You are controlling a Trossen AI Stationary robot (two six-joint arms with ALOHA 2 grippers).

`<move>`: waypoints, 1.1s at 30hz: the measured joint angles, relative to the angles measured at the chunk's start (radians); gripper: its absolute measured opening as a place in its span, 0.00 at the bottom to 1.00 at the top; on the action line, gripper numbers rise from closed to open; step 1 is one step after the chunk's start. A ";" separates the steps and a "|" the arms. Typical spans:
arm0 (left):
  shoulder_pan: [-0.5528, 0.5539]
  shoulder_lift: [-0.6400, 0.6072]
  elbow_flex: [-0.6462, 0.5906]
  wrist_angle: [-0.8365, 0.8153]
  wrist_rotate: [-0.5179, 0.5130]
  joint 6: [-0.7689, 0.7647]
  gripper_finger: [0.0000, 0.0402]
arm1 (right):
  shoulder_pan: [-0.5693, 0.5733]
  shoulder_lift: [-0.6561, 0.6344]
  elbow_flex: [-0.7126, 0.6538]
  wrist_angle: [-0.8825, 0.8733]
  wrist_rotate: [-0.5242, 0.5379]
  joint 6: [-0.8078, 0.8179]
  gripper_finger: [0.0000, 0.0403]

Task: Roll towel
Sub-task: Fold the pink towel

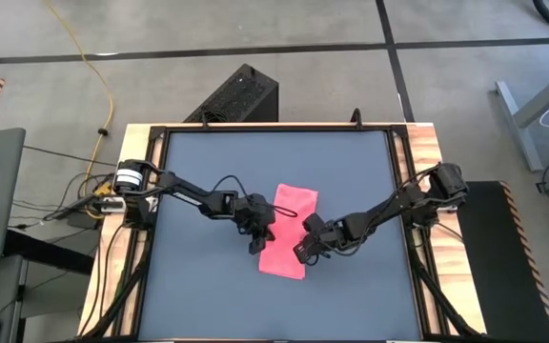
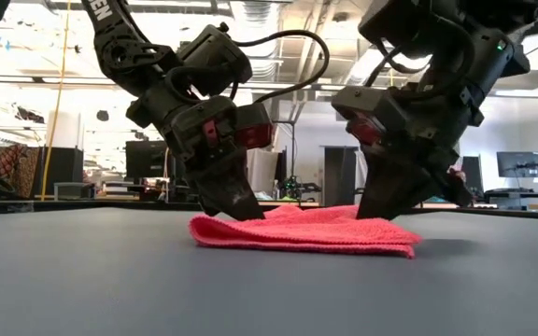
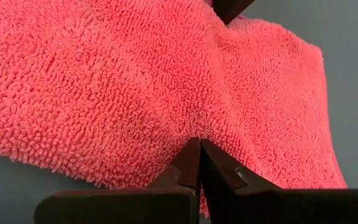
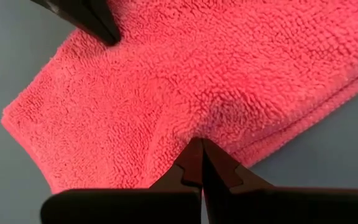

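Observation:
The pink towel [image 1: 289,229] lies folded in several layers, flat on the dark grey tabletop [image 1: 208,286] at its middle. One short end points to the far edge, the other to the near edge. My left gripper [image 1: 258,240] is shut at the towel's left long side, toward its near end. My right gripper [image 1: 305,250] is shut at the right long side, opposite it. In the low view both grippers point steeply down, the left gripper [image 2: 241,211] and the right gripper [image 2: 376,211], tips at the cloth. My left gripper has its shut fingertips on the towel's top layer [image 3: 197,127], a little in from the left long edge. It comes from above, slanting in from the table's left. A low ridge of cloth runs away from the tips. The towel lies on the table. My right gripper has its shut fingertips on the towel's top layer [image 4: 207,124], a little in from the right long edge with its stacked layers [image 4: 303,121]. It comes from above, slanting in from the table's right. The cloth is dimpled just beyond the tips. The towel lies on the table.
The tabletop has a raised black frame and wooden side rails [image 1: 422,152]. Bare grey surface lies all around the towel. A black box [image 1: 236,95] stands on the floor beyond the far edge.

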 joint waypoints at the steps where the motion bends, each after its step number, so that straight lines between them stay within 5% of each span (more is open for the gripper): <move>1: 0.000 0.000 0.000 -0.001 0.001 0.000 0.00 | 0.000 0.000 0.000 -0.003 -0.003 0.005 0.05; 33: -0.001 0.000 0.003 0.013 0.008 -0.031 0.00 | 0.003 -0.070 -0.003 -0.053 -0.025 -0.029 0.05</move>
